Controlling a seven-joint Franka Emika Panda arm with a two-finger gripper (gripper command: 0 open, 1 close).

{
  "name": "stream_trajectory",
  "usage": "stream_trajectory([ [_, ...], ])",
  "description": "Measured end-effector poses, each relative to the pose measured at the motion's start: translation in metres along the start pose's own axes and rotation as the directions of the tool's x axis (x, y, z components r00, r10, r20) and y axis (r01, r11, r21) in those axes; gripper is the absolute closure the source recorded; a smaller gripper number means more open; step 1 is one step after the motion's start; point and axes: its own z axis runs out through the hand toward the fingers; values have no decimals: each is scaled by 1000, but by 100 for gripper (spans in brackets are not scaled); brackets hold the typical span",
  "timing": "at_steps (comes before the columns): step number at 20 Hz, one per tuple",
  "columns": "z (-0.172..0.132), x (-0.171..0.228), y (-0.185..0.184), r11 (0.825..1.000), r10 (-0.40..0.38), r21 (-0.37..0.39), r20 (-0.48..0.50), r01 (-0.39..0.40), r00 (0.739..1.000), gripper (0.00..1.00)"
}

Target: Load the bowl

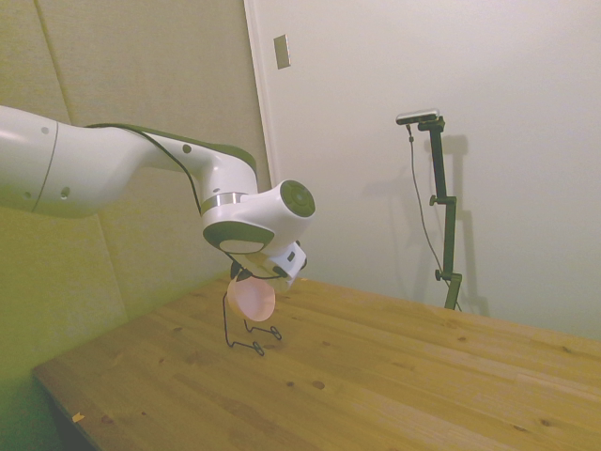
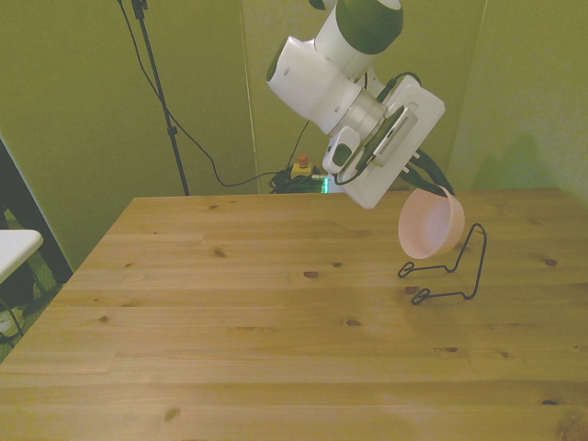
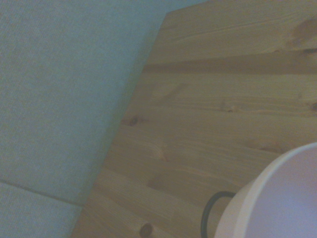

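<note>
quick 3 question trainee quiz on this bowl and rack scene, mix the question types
1. True or false: the pink bowl sits flat on the table.
2. What stands on the table just below the bowl? A) black wire rack B) mug C) plate
3. Fill in: the bowl is tipped on its ____, up at the robot's hand.

Key: 1 false, it is lifted and tilted. 2 A, the black wire rack. 3 side.

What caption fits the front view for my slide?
Gripper holding the pink bowl tilted on its side above the black wire rack on the wooden table.
</note>
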Motion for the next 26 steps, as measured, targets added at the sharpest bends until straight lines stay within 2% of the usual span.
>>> stream_trajectory([
  [10,28,7,7,999,14,50,35,-16,999,100],
  [26,52,13,31,997,59,54,39,-61,998,100],
])
